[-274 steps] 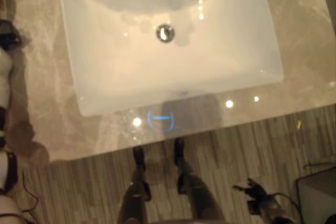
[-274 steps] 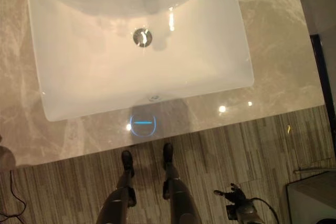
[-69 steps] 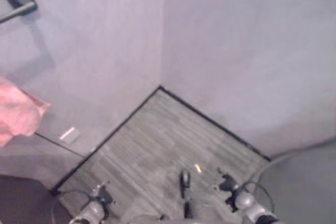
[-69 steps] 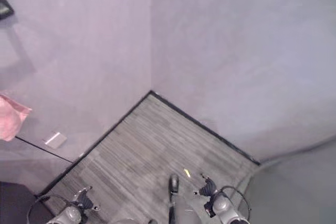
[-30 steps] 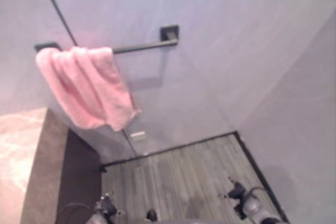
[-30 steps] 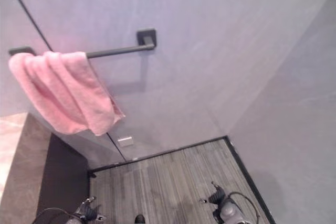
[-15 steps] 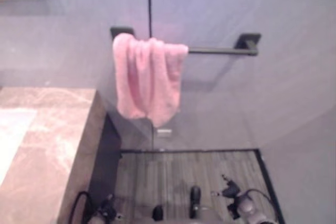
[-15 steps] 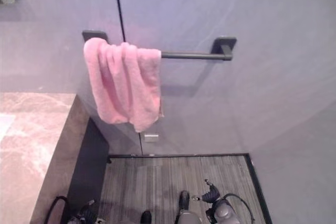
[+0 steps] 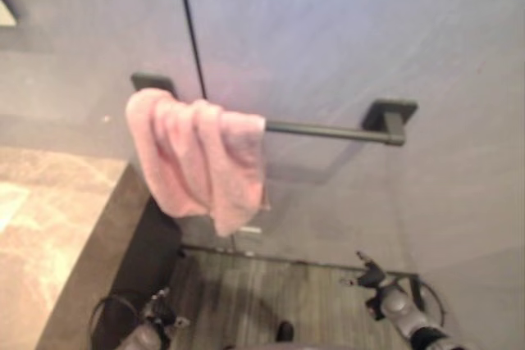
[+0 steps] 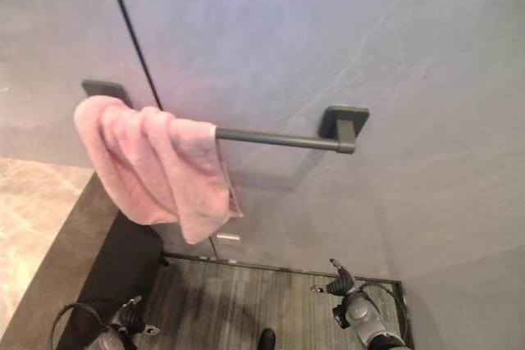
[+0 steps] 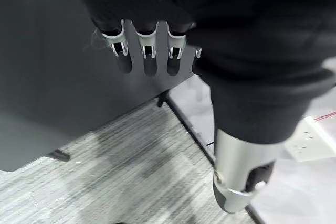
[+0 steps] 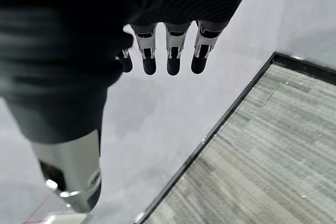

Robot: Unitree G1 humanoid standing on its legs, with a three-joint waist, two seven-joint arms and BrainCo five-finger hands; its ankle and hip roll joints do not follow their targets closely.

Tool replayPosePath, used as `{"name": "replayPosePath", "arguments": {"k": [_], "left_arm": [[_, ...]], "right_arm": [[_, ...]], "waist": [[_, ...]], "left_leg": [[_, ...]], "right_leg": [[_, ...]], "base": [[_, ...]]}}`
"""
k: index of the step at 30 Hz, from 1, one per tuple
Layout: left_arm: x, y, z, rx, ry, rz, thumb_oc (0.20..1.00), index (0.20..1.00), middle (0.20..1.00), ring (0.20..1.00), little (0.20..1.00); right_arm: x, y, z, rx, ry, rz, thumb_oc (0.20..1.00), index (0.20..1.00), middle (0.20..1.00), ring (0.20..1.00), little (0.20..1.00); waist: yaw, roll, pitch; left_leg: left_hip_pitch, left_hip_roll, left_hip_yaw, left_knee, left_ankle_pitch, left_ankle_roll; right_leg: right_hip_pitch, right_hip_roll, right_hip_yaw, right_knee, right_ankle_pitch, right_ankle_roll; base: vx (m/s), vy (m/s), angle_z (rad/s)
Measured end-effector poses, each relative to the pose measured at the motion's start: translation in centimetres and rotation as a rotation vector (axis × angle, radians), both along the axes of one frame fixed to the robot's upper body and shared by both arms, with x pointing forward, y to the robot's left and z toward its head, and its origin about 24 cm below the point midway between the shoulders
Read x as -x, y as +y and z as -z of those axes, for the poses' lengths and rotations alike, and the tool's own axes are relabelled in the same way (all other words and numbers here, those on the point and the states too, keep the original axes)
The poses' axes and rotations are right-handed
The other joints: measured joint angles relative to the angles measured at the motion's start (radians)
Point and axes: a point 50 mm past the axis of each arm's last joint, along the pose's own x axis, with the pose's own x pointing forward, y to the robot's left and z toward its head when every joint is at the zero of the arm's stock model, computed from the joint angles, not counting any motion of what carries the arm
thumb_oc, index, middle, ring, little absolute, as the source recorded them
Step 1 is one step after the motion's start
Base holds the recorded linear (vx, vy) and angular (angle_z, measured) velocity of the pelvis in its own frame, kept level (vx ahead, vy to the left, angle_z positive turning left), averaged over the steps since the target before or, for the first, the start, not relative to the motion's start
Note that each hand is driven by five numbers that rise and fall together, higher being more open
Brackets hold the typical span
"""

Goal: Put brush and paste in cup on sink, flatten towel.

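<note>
Cam swung off sink to bunched towel (image 10: 156, 171) on rail (image 10: 279, 138), 10 o'clock; left hand (image 11: 147, 51) & right hand (image 12: 168, 51) low, fingers relaxed, empty; flatten step, next reach up & spread it.

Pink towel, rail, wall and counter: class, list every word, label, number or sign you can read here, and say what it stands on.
None can be read.
Pink towel: no tag or print shows.
Towel rail and its wall bracket: plain dark metal, no marking.
Small pale plate on the wall below the towel: too small to tell if it bears any text.
Marble counter: veining, no lettering.
</note>
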Motion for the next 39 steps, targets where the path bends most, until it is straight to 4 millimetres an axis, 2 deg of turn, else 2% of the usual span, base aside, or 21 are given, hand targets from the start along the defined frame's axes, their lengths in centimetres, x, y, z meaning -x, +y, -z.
{"name": "replayPosePath", "arguments": {"k": [1,2,3,5,7,8,10,11,12,15,20,21,23,24,26,27,30,33,36,38,39], "left_arm": [[-0.4,0.0,-0.2,-0.005,-0.011,0.01,1.0,1.0,1.0,1.0,1.0],[-0.7,0.1,-0.5,-0.004,-0.032,0.026,1.0,1.0,1.0,1.0,1.0],[-1.1,-0.1,-0.7,0.003,-0.058,0.036,1.0,1.0,1.0,1.0,1.0],[-2.5,-0.6,-1.4,0.019,-0.115,0.058,1.0,1.0,1.0,1.0,1.0],[-1.7,-0.9,-1.1,0.027,-0.1,0.068,1.0,1.0,1.0,1.0,1.0],[-0.9,-1.3,-0.8,0.043,-0.086,0.086,1.0,1.0,1.0,1.0,1.0],[-0.6,-2.2,-0.7,0.071,-0.093,0.109,1.0,1.0,1.0,1.0,1.0],[-0.7,-2.5,-0.7,0.082,-0.099,0.112,1.0,1.0,1.0,1.0,1.0],[-0.5,-2.6,-1.0,0.096,-0.107,0.132,1.0,1.0,1.0,1.0,1.0],[-0.6,-2.3,-2.1,0.114,-0.147,0.193,1.0,1.0,1.0,1.0,1.0],[-2.6,-1.7,-8.7,0.166,-0.304,0.464,1.0,1.0,1.0,1.0,1.0],[-3.3,-2.2,-10.2,0.207,-0.334,0.5,1.0,1.0,1.0,1.0,1.0],[-3.9,-3.1,-11.7,0.269,-0.373,0.539,1.0,1.0,1.0,1.0,1.0],[-4.3,-4.2,-13.9,0.32,-0.415,0.608,1.0,1.0,1.0,1.0,1.0],[-4.9,-6.1,-16.9,0.355,-0.51,0.719,1.0,1.0,1.0,1.0,1.0],[-5.2,-7.2,-20.5,0.441,-0.59,0.802,1.0,1.0,1.0,1.0,1.0],[-5.7,-6.9,-22.8,0.486,-0.591,0.846,1.0,1.0,1.0,1.0,1.0],[-5.3,-7.2,-25.2,0.609,-0.5,0.904,1.0,1.0,1.0,1.0,1.0],[-4.9,-7.2,-25.9,0.681,-0.454,0.912,1.0,1.0,1.0,1.0,1.0],[-4.6,-6.6,-26.2,0.732,-0.443,0.864,1.0,1.0,1.0,1.0,1.0],[-4.1,-5.0,-26.7,0.752,-0.463,0.77,1.0,1.0,1.0,1.0,1.0]], "right_arm": [[0.1,0.0,0.1,0.0,0.003,0.002,1.0,1.0,1.0,1.0,1.0],[0.4,-0.1,0.2,0.002,0.007,0.008,1.0,1.0,1.0,1.0,1.0],[0.6,-0.4,0.2,0.012,0.014,0.015,1.0,1.0,1.0,1.0,1.0],[0.5,-0.5,0.2,0.016,0.012,0.019,1.0,1.0,1.0,1.0,1.0],[0.5,-0.4,0.4,0.016,0.022,0.023,1.0,1.0,1.0,1.0,1.0],[0.3,-0.5,0.2,0.02,0.016,0.033,1.0,1.0,1.0,1.0,1.0],[0.7,-1.2,0.2,0.033,0.019,0.05,1.0,1.0,1.0,1.0,1.0],[0.9,-1.3,0.3,0.033,0.025,0.06,1.0,1.0,1.0,1.0,1.0],[1.0,-0.9,0.5,0.021,0.029,0.057,1.0,1.0,1.0,1.0,1.0],[1.3,-0.5,0.7,0.008,0.033,0.055,1.0,1.0,1.0,1.0,1.0],[0.9,0.1,0.2,-0.026,-0.021,0.042,1.0,1.0,1.0,1.0,1.0],[1.4,-0.1,0.4,-0.026,-0.006,0.049,1.0,1.0,1.0,1.0,1.0],[1.4,-0.2,0.4,-0.026,0.002,0.052,1.0,1.0,1.0,1.0,1.0],[1.8,-0.2,0.9,-0.026,0.034,0.072,1.0,1.0,1.0,1.0,1.0],[2.7,-0.5,1.5,-0.015,0.086,0.096,1.0,1.0,1.0,1.0,1.0],[4.1,-0.8,2.3,-0.013,0.162,0.108,1.0,1.0,1.0,1.0,1.0],[5.1,-1.1,2.7,-0.01,0.202,0.112,1.0,1.0,1.0,1.0,1.0],[6.7,-1.2,3.3,-0.017,0.267,0.11,1.0,1.0,1.0,1.0,1.0],[7.3,-1.4,3.4,-0.013,0.295,0.113,1.0,1.0,1.0,1.0,1.0],[7.2,-1.2,3.5,-0.019,0.296,0.1,1.0,1.0,1.0,1.0,1.0],[7.5,-1.1,3.5,-0.024,0.293,0.096,1.0,1.0,1.0,1.0,1.0]], "waist": [[-0.001,-0.013,0.012],[-0.004,-0.023,0.013],[-0.006,-0.02,0.024],[-0.006,-0.005,0.043],[-0.005,0.015,0.045],[-0.006,0.041,0.038],[-0.008,0.083,0.03],[-0.011,0.093,0.029],[-0.009,0.087,0.026],[-0.003,0.079,0.021],[0.002,0.083,0.017],[0.006,0.09,0.013],[0.005,0.097,0.007],[0.008,0.1,0.007],[0.012,0.102,0.002],[0.013,0.109,-0.009],[0.01,0.117,-0.018],[0.011,0.11,-0.036],[0.012,0.107,-0.042],[0.013,0.105,-0.043],[0.015,0.103,-0.044]], "left_leg": [[-0.053,-0.007,0.021,0.09,-0.024,-0.009],[-0.067,0.006,0.072,0.072,-0.033,-0.011],[-0.073,0.036,0.092,0.013,-0.027,-0.015],[-0.118,0.088,0.082,-0.066,-0.009,-0.013],[-0.101,0.121,0.081,-0.14,0.03,-0.015],[-0.077,0.134,0.085,-0.18,0.055,-0.009],[-0.055,0.143,0.085,-0.195,0.082,0.002],[-0.049,0.142,0.09,-0.207,0.123,-0.032],[-0.042,0.123,0.112,-0.208,0.126,-0.034],[-0.031,0.082,0.137,-0.207,0.123,-0.01],[-0.02,0.059,0.144,-0.206,0.122,0.001],[-0.01,0.057,0.143,-0.206,0.122,0.001],[-0.005,0.056,0.143,-0.206,0.121,0.003],[-0.001,0.057,0.143,-0.207,0.121,0.003],[0.004,0.059,0.142,-0.207,0.12,0.003],[0.003,0.062,0.141,-0.212,0.12,0.003],[0.003,0.065,0.14,-0.212,0.12,0.002],[0.0,0.066,0.136,-0.212,0.121,0.001],[0.0,0.063,0.135,-0.212,0.122,0.001],[-0.002,0.062,0.134,-0.212,0.122,0.001],[-0.007,0.06,0.128,-0.212,0.122,0.001]], "right_leg": [[0.008,-0.014,0.006,0.001,-0.007,-0.015],[0.011,-0.026,0.004,0.0,-0.03,-0.044],[0.011,-0.023,-0.009,0.001,-0.032,-0.046],[0.002,-0.018,-0.019,0.001,-0.03,-0.044],[0.007,-0.005,-0.007,0.0,-0.027,-0.033],[0.01,0.003,0.005,-0.001,-0.034,-0.014],[0.013,0.011,0.009,-0.007,-0.037,0.008],[0.015,0.007,0.017,-0.007,-0.036,0.025],[0.007,-0.012,0.033,-0.007,-0.034,0.036],[0.007,-0.056,0.05,-0.007,-0.015,0.064],[0.019,-0.078,0.063,0.0,-0.004,0.079],[0.028,-0.079,0.063,0.0,-0.003,0.081],[0.031,-0.08,0.063,-0.001,-0.004,0.082],[0.037,-0.079,0.06,-0.001,-0.005,0.083],[0.043,-0.076,0.06,-0.001,-0.005,0.084],[0.042,-0.075,0.058,-0.007,-0.006,0.085],[0.041,-0.073,0.06,-0.007,-0.01,0.091],[0.041,-0.072,0.055,-0.007,-0.01,0.091],[0.041,-0.074,0.053,-0.007,-0.008,0.09],[0.04,-0.075,0.051,-0.007,-0.004,0.086],[0.037,-0.076,0.046,-0.005,-0.003,0.088]], "base": [[0.01,0.001,0.18],[-0.03,0.025,0.29],[0.0,0.073,0.36],[0.08,0.125,0.19],[0.08,0.153,-0.27],[0.08,0.148,-0.34],[0.06,0.124,-0.17],[0.05,0.127,-0.23],[0.03,0.074,-0.28],[0.03,0.103,-0.2],[0.0,0.079,-0.03],[-0.01,0.043,0.0],[-0.01,0.054,-0.01],[-0.02,0.064,-0.02],[-0.03,0.068,-0.02],[-0.03,0.071,-0.02],[-0.02,0.046,-0.02],[-0.02,0.042,0.04],[-0.02,0.04,0.02],[-0.02,0.064,0.03],[-0.03,0.088,0.12]]}}
